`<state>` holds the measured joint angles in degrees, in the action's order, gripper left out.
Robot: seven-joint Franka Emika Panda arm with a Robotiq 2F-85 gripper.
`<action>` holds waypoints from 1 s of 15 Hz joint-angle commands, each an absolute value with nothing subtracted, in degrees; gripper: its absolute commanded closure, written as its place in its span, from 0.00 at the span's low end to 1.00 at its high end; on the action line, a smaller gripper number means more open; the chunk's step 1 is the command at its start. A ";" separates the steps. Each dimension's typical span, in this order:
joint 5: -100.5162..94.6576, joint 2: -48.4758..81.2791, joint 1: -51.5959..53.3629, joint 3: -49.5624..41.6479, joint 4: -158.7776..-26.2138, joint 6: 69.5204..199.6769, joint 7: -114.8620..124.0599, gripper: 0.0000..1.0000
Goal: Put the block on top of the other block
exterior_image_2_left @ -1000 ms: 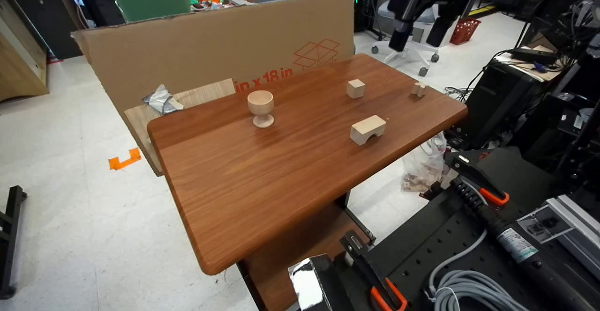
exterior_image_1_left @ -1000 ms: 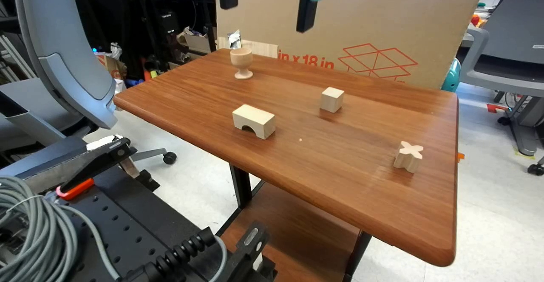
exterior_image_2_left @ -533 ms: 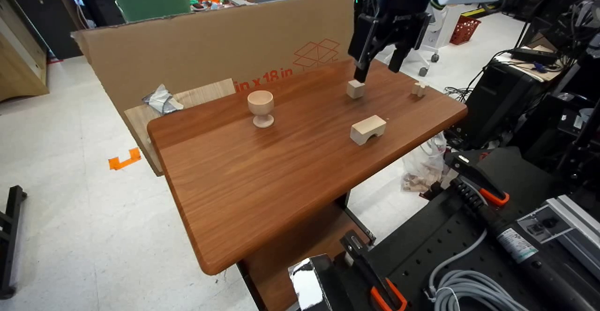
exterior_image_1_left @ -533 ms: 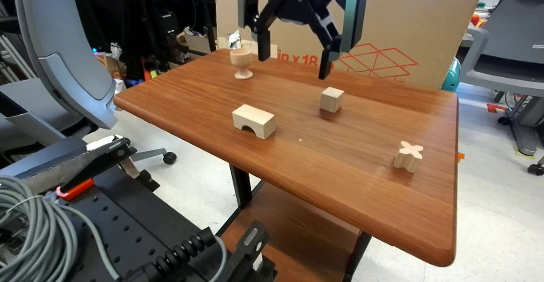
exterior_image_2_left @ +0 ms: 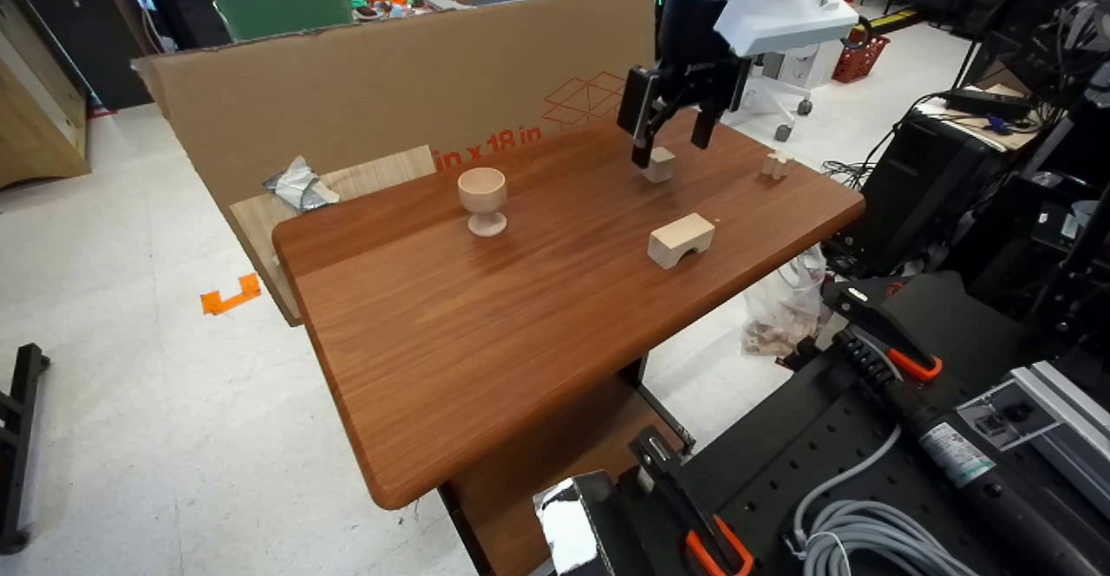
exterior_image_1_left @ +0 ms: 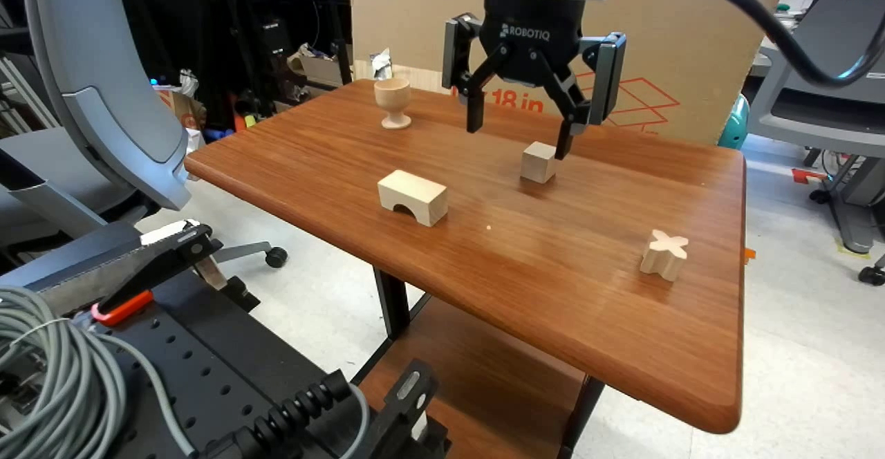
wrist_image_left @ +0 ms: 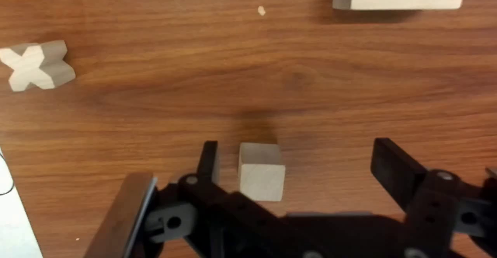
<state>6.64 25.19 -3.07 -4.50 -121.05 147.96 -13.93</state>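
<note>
- Black two-fingered tool (exterior_image_1_left: 519,142) is hanging above the brown wood-grain table (exterior_image_1_left: 567,265), fingers spread wide, so it's fully released.
- The task's block is the small plain light-wood cube (wrist_image_left: 262,182), sitting right on the table. In the wrist view it shows between the two fingers, way closer to the finger on the left of that picture, with a strip of tabletop visible on each side.
- In both exterior views a finger hides a bit of the cube.
- The other one, a larger pale wooden rectangular block (exterior_image_1_left: 413,200) with an arch cutout, is on the table arch side down, well apart from the cube. The wrist view only catches part of it, cut off by the top edge.
- Cross-shaped light wooden piece (exterior_image_1_left: 664,257) stands with its X face up, near one end of the table.
- Pale wooden goblet (exterior_image_1_left: 393,103) is upright, toward the edge by a big brown cardboard sheet (exterior_image_2_left: 347,99) with red print.
- There's a tiny pale fleck (wrist_image_left: 261,11) on the tabletop too, too small to make out.
- Coiled grey cable (exterior_image_1_left: 62,369) lies on a black perforated bench (exterior_image_1_left: 228,348) beside the table.
</note>
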 commanded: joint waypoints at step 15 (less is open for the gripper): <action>0.08 31.76 -3.59 -4.37 -112.91 147.88 -4.05 0.80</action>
